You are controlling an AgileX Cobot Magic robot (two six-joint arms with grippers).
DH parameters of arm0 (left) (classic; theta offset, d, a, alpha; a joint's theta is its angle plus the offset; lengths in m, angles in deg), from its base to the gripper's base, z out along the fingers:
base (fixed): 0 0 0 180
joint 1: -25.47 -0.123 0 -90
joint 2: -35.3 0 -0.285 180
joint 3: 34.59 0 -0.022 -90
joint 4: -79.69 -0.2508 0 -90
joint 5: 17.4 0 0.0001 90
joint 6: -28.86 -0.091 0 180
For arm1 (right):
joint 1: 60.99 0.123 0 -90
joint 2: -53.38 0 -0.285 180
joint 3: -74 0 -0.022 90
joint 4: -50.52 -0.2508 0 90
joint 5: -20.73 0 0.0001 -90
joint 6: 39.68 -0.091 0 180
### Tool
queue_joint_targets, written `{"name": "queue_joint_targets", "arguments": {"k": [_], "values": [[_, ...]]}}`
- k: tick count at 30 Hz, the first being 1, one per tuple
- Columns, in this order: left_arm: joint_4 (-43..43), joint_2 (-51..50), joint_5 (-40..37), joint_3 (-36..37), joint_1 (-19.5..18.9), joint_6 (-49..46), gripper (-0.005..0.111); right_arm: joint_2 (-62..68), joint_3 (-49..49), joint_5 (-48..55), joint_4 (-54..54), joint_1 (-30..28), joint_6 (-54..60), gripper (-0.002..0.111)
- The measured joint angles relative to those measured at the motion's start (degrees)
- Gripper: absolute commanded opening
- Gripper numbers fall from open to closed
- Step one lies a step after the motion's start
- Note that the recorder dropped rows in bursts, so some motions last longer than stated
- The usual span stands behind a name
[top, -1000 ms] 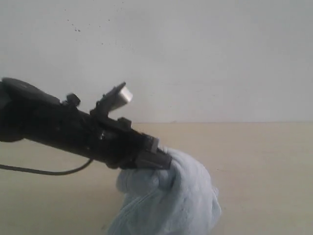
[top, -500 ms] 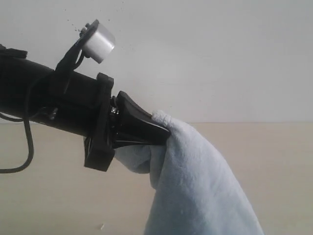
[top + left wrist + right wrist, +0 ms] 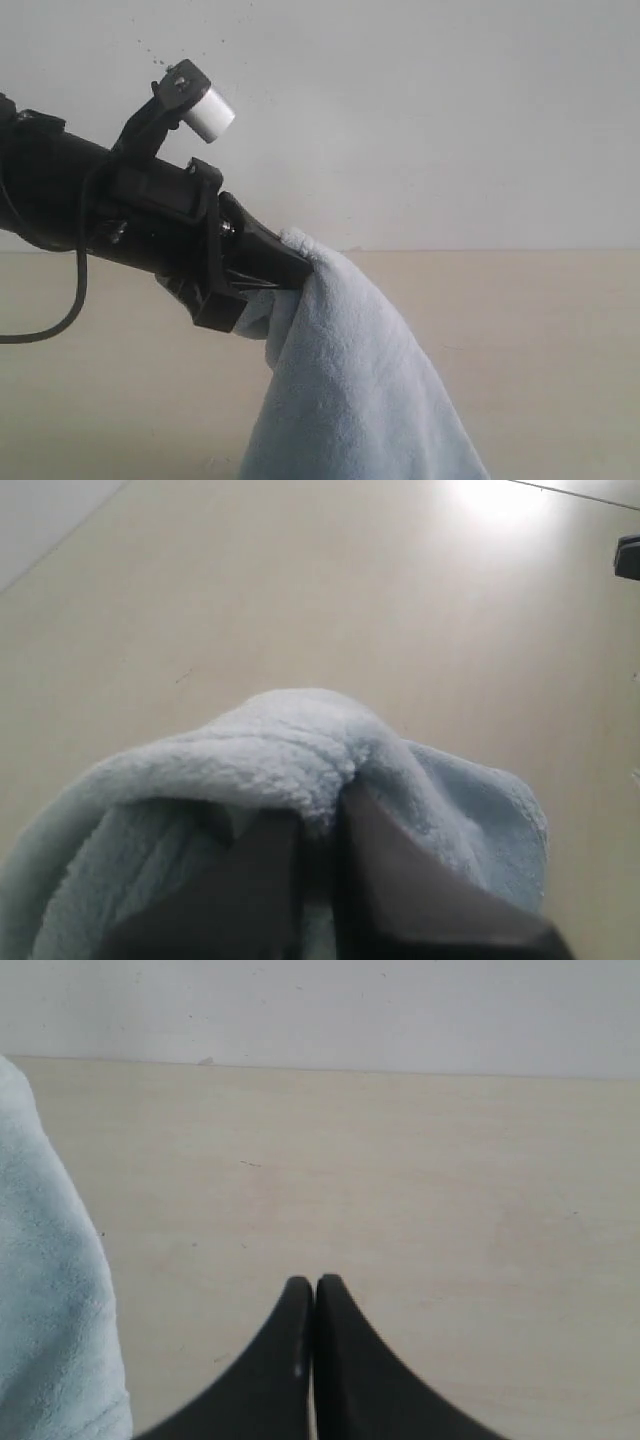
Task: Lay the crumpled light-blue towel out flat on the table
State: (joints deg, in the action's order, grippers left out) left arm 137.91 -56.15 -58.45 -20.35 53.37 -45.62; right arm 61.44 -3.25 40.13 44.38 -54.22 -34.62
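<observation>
Stretching wide under a white speckled wall (image 3: 450,120), the pale beige table (image 3: 560,350) lies bare. The left gripper (image 3: 305,268) slants down from the left, jaws pinched on a fold of the towel (image 3: 350,390). The right gripper (image 3: 314,1290) has its jaws pressed together, holding nothing. Fluffy and light blue, the towel hangs bunched, its lower end out of view.

Pale beige table (image 3: 540,350), smooth and broad (few tiny specks (image 3: 247,1163) on it)

One towel (image 3: 350,400), one counter (image 3: 545,350), one left hand (image 3: 306,268) and one right hand (image 3: 315,1284) were counted, two hands altogether.
</observation>
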Motion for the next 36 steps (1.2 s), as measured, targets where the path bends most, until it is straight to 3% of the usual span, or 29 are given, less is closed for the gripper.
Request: {"name": "queue_joint_targets", "arguments": {"k": [16, 18, 22, 25, 33, 36], "values": [[1.2, 5.3, 4.6, -0.2, 0.0, 10.0, 0.004, 0.0, 0.0, -5.5, 5.7, 0.0, 1.7, 0.000], [1.2, 7.2, 4.6, -0.2, 0.0, 10.0, 0.004, 0.0, 0.0, -10.3, 2.2, 0.0, -1.1, 0.000], [1.1, 10.3, 4.6, -0.7, 0.0, 10.0, 0.004, 0.0, 0.0, -24.2, -17.8, 0.0, -20.1, 0.000], [-0.6, 11.3, 4.6, -0.8, 0.0, 10.1, 0.004, 0.0, 0.0, -31.4, -26.3, 0.0, -30.3, 0.000], [-7.7, 11.5, 4.5, -0.8, 0.0, 10.4, 0.004, -0.1, 0.0, -44.8, -29.7, 0.0, -24.6, 0.000], [-9.2, 11.5, 4.5, -0.8, 0.0, 10.4, 0.004, -0.1, 0.0, -47.3, -29.9, 0.0, -29.2, 0.000]]}}
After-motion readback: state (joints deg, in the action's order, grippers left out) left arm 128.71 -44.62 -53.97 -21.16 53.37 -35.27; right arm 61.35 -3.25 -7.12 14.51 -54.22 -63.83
